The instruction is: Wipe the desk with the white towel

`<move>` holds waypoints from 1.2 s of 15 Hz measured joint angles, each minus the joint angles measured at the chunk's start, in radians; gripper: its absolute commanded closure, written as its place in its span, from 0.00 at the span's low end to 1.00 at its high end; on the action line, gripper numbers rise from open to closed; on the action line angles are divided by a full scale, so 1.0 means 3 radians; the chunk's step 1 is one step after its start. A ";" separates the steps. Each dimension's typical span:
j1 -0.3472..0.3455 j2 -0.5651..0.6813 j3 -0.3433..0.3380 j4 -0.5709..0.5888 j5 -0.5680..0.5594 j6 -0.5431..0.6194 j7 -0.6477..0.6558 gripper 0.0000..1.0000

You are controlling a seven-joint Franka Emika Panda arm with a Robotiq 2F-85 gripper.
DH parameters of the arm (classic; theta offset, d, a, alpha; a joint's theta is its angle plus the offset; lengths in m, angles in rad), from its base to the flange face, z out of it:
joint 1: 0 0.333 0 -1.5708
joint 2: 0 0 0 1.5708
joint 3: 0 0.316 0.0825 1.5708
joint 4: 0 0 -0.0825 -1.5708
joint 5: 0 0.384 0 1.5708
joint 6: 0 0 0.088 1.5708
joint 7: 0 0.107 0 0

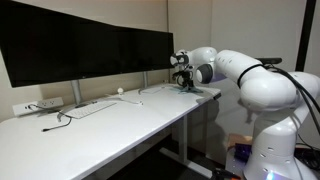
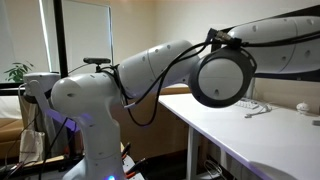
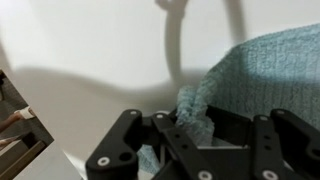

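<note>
The towel [image 3: 270,70] looks pale blue-green in the wrist view and lies on the white desk [image 3: 90,50]. A bunched fold of it rises between the black fingers of my gripper [image 3: 195,125], which is shut on it. In an exterior view my gripper [image 1: 183,80] is down at the far right end of the desk [image 1: 120,130], just past the monitors, and the towel is hard to make out there. Gripper and towel are outside the frame of the camera beside the robot base.
Two wide black monitors [image 1: 80,45] stand along the back of the desk. A power strip [image 1: 40,105], a cable [image 1: 75,112] and a small white object [image 1: 121,91] lie below them. The desk edge [image 2: 215,135] runs beside the robot base.
</note>
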 measured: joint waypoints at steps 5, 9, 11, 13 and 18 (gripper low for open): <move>0.0036 -0.0002 -0.0011 0.0007 -0.0108 -0.0183 -0.0354 0.93; 0.0046 0.0005 -0.0016 0.0003 -0.0190 -0.0202 -0.0614 0.93; 0.0074 0.0011 -0.0017 0.0003 -0.0209 -0.0207 -0.0703 0.93; 0.0131 0.0016 -0.0017 0.0002 -0.0239 -0.0237 -0.0776 0.92; 0.0341 0.0029 -0.0050 0.0002 -0.0321 -0.0341 -0.0922 0.93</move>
